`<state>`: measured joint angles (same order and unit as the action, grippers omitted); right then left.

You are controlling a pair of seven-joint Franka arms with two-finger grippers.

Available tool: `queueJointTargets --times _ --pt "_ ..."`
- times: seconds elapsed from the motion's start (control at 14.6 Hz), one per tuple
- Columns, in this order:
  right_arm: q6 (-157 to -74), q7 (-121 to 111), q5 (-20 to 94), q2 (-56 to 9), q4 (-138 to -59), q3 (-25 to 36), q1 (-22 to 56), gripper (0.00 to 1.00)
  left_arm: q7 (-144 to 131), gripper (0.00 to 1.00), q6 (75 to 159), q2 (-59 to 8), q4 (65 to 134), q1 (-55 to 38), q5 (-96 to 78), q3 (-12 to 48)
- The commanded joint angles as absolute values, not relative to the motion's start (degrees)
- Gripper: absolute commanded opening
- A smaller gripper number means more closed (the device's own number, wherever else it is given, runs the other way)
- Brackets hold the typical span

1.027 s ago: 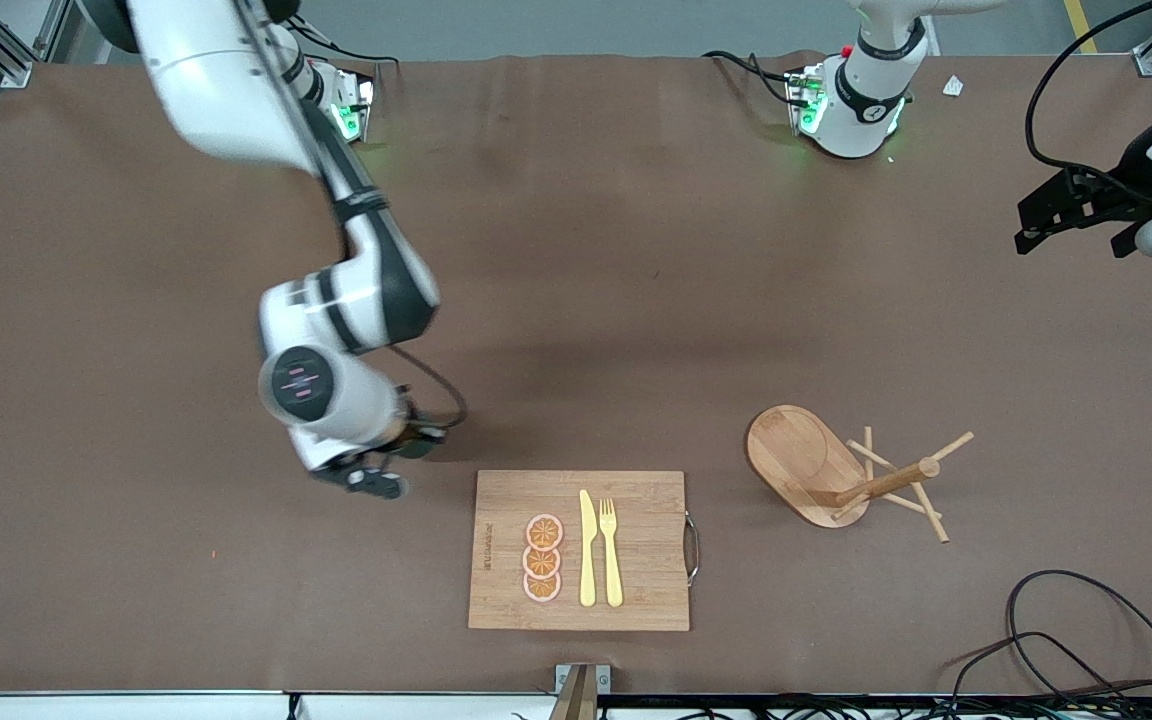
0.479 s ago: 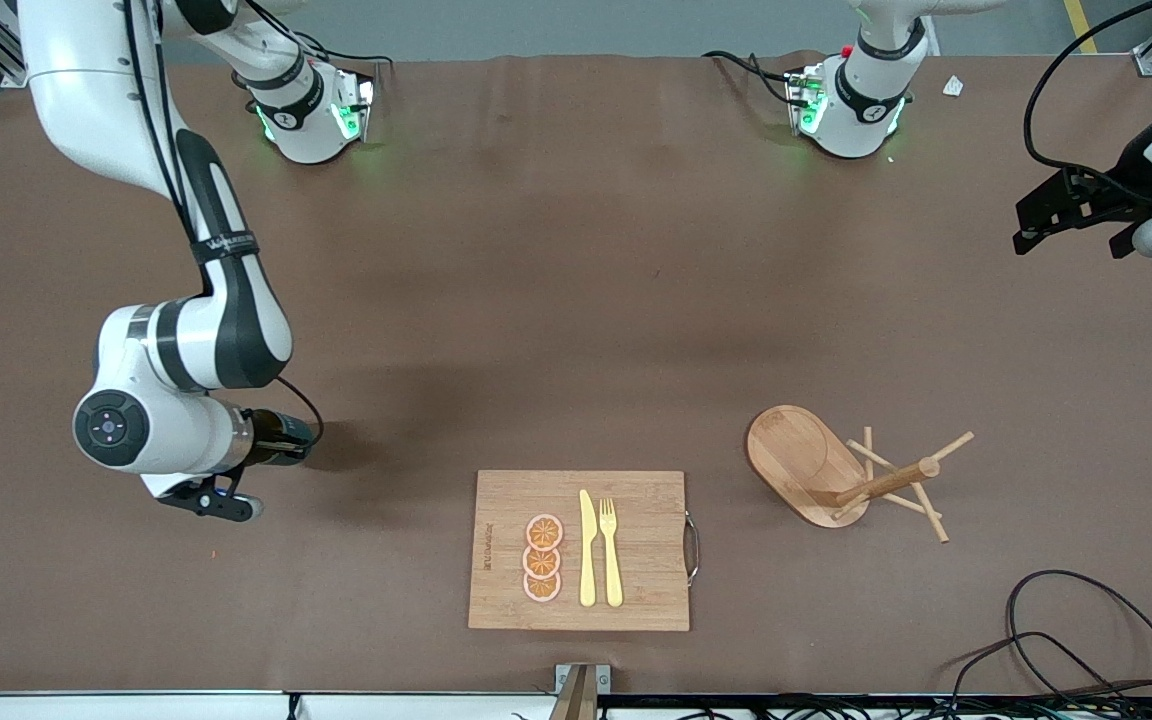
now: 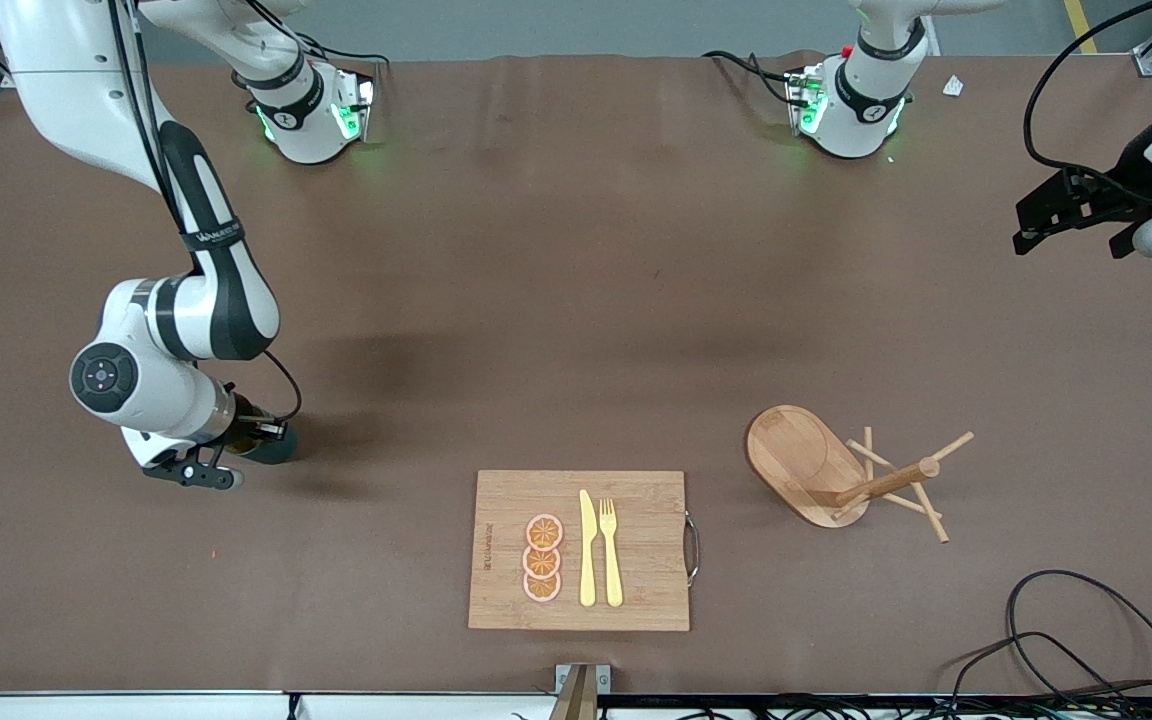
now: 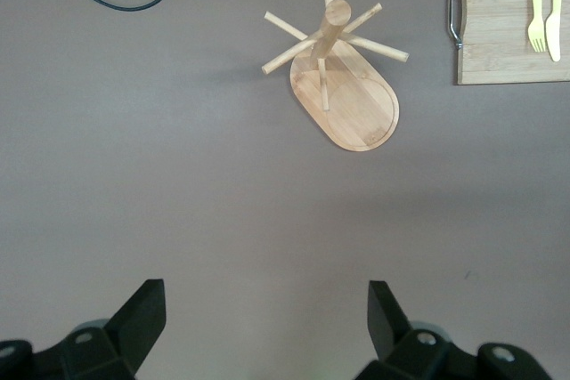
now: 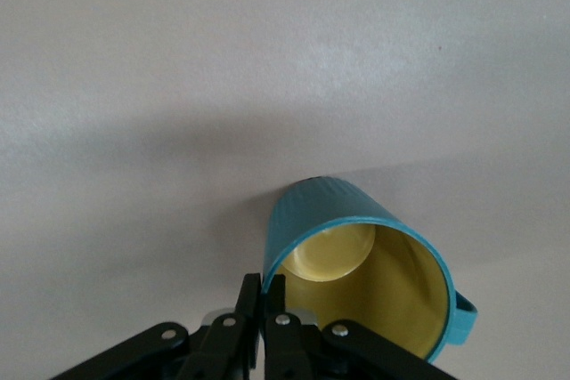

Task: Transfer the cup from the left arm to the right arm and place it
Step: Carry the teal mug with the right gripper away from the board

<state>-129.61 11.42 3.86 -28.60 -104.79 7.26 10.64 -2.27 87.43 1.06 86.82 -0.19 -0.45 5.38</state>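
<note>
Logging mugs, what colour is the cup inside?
Pale yellow inside the cup, teal outside; right wrist view shows best.

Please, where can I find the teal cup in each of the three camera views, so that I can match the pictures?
Front view: the cup is held at the right pincer, toward the right arm's end of the table.
Left wrist view: not in it.
Right wrist view: the cup fills the lower middle, its rim pinched by the pincer.
Shared landmark: the brown table.
</note>
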Motion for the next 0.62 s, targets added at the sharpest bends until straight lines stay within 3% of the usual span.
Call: queueJointTargets --times 0.0,0.14,0.34,0.55 --pt "-129.65 11.07 3.08 -26.54 -105.92 6.24 9.58 0.68 -2.55 1.00 87.89 1.67 87.19 -0.26 -0.62 5.36" --pt "-125.19 10.99 3.08 -26.37 -101.63 6.24 8.88 0.98 -2.55 1.00 87.89 1.67 87.19 -0.26 -0.62 5.27" --pt "-110.35 10.29 2.99 -26.72 -87.41 6.24 7.39 1.00 -2.64 1.00 87.89 1.76 87.19 -0.35 -0.62 5.36" --pt "-103.82 7.40 2.90 -24.97 -80.53 6.59 7.38 1.00 -2.64 1.00 87.89 2.11 87.54 -0.18 -0.53 6.50"
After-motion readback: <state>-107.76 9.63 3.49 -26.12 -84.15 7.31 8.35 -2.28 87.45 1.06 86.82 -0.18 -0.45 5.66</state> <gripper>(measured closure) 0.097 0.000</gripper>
